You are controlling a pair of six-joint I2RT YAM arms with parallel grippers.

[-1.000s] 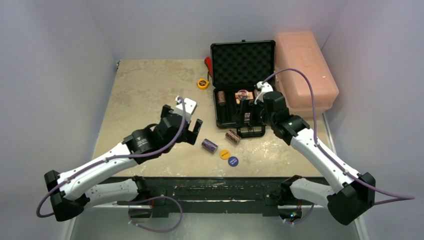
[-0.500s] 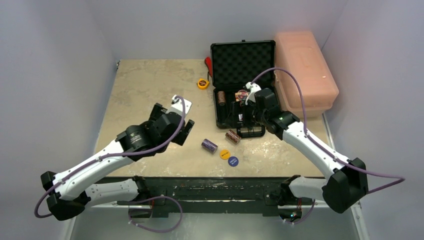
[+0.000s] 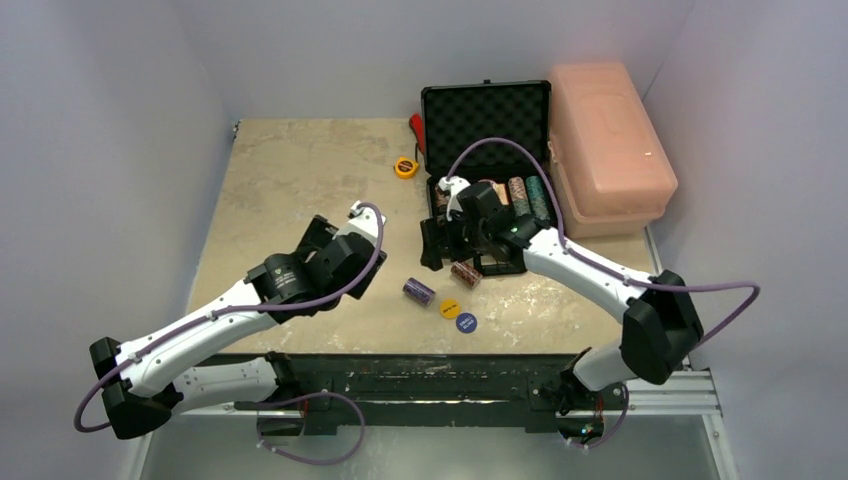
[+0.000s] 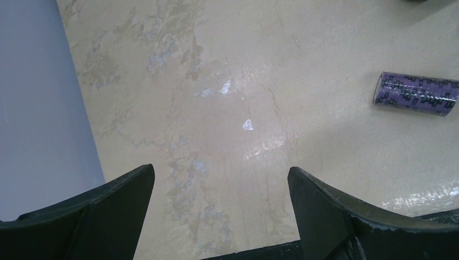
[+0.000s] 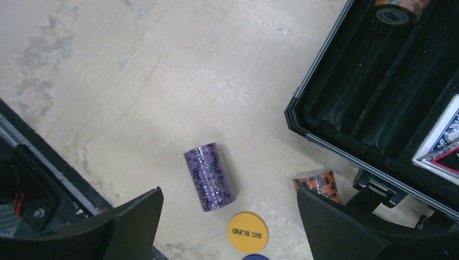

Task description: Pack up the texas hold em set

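The right gripper (image 5: 228, 190) is held wide open and empty above the purple chip stack (image 5: 210, 177), which is laid on its side on the table (image 5: 135, 81), the yellow button (image 5: 247, 232) just beside it and the orange chip stack (image 5: 316, 183) near the open briefcase's (image 5: 314, 130) front rim. The left gripper (image 4: 220, 169) is likewise spread empty over the table, and a card deck (image 5: 441, 143) is seen inside the briefcase.

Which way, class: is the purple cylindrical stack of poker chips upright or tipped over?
The purple cylindrical chip stack lies tipped on its side: its long patterned wall rests on the beige table.
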